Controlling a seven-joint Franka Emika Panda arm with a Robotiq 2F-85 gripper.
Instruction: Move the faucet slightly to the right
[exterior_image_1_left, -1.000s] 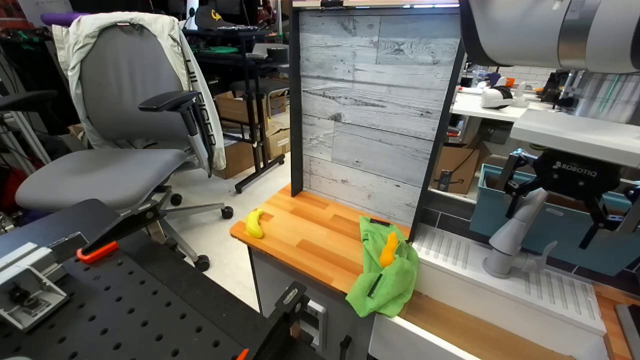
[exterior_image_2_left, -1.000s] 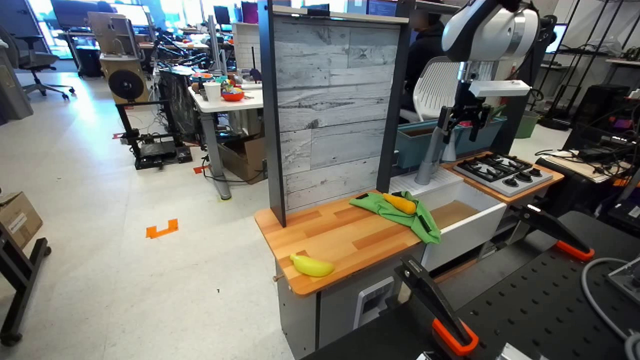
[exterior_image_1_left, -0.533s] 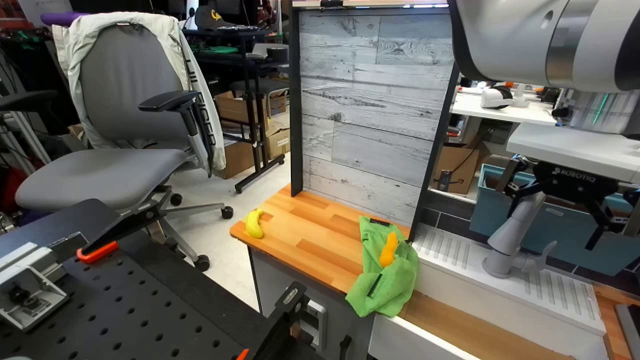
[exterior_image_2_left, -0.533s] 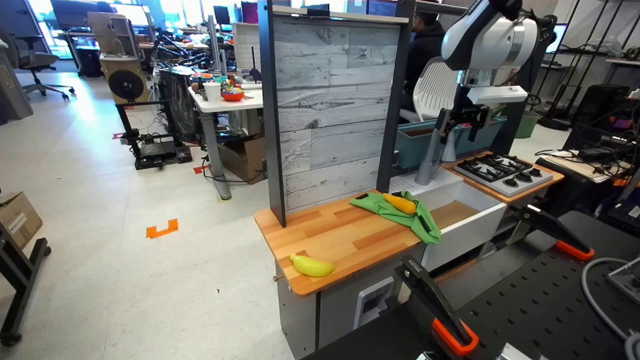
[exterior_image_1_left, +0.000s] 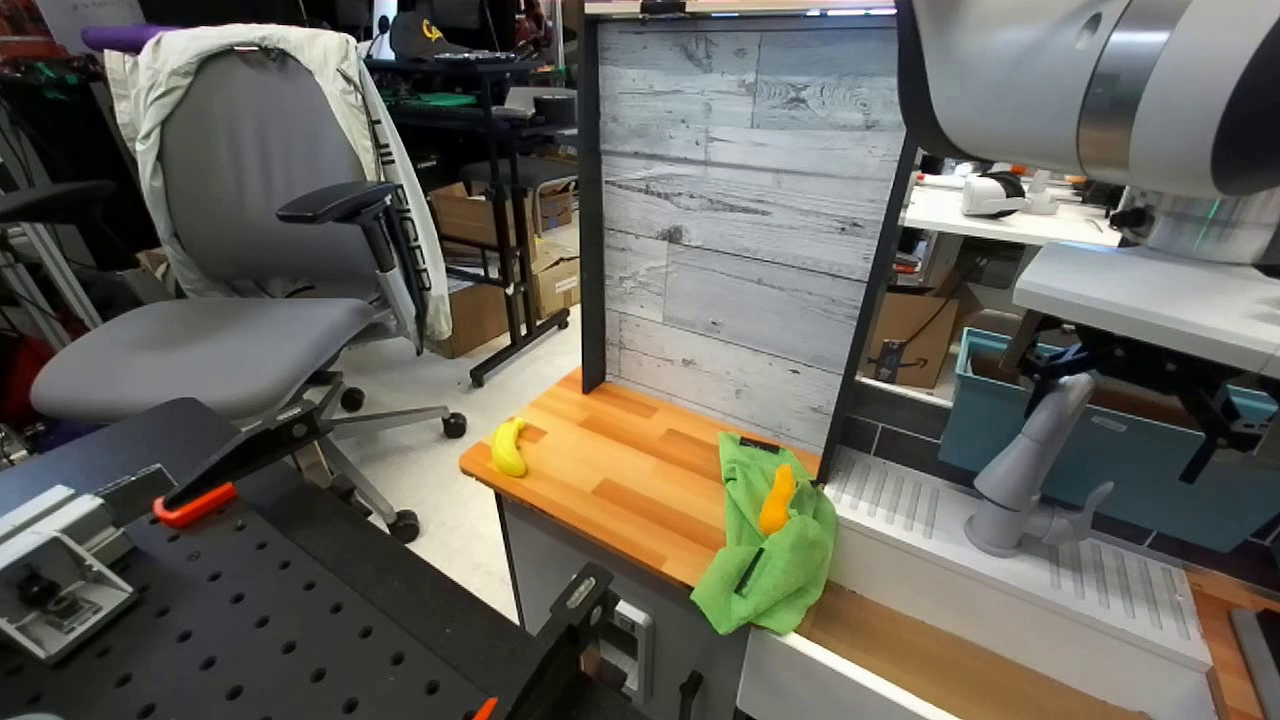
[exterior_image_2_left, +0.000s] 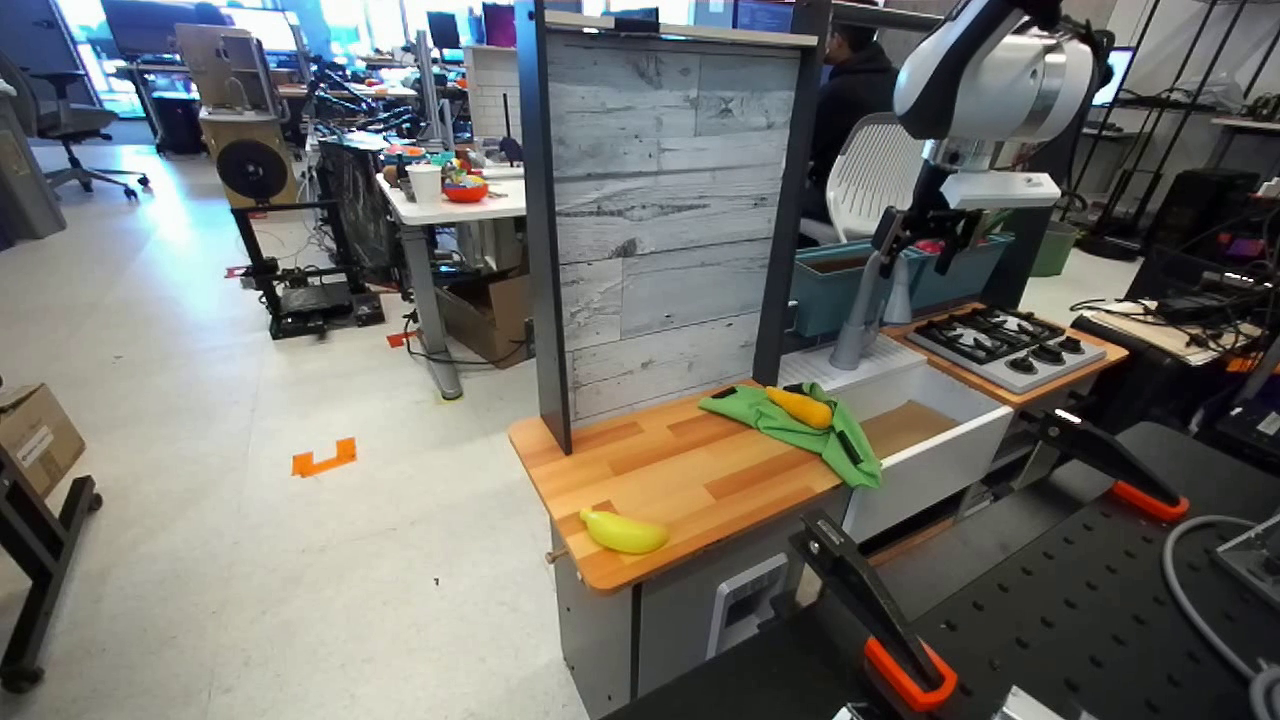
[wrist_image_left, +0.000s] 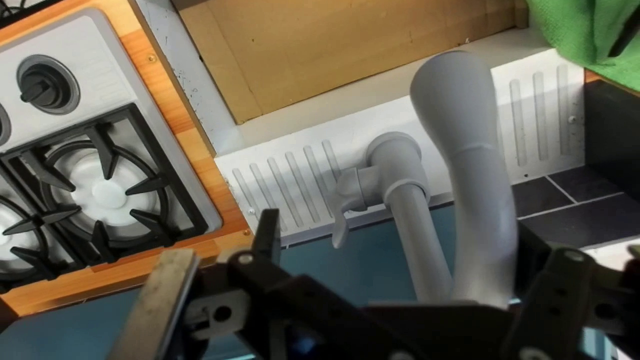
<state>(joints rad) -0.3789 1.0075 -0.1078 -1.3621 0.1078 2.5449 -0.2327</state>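
The grey faucet (wrist_image_left: 415, 235) stands on the white ribbed sink ledge. It shows in both exterior views (exterior_image_1_left: 1030, 470) (exterior_image_2_left: 855, 325). In the wrist view its curved spout (wrist_image_left: 482, 180) arches toward the drawer, and its top is hidden by the gripper body. My gripper (wrist_image_left: 400, 230) is open at the top of the faucet, with post and spout between the spread fingers. The right finger is close beside the spout; I cannot tell whether they touch. The left finger is well apart. In both exterior views the gripper (exterior_image_1_left: 1110, 430) (exterior_image_2_left: 915, 265) is over the faucet's upper end.
A teal bin (exterior_image_1_left: 1130, 470) is behind the faucet. A stove (wrist_image_left: 105, 190) lies to one side. A green cloth (exterior_image_2_left: 790, 425) with an orange carrot-like toy (exterior_image_2_left: 800, 407) is on the other side. An open drawer (exterior_image_2_left: 915, 430) is below. A yellow banana (exterior_image_2_left: 625, 532) lies farther off.
My gripper has stayed at about the same height and tilted over the faucet top. It then shifted slightly back. The fingers stay spread. The faucet shows no clear movement.
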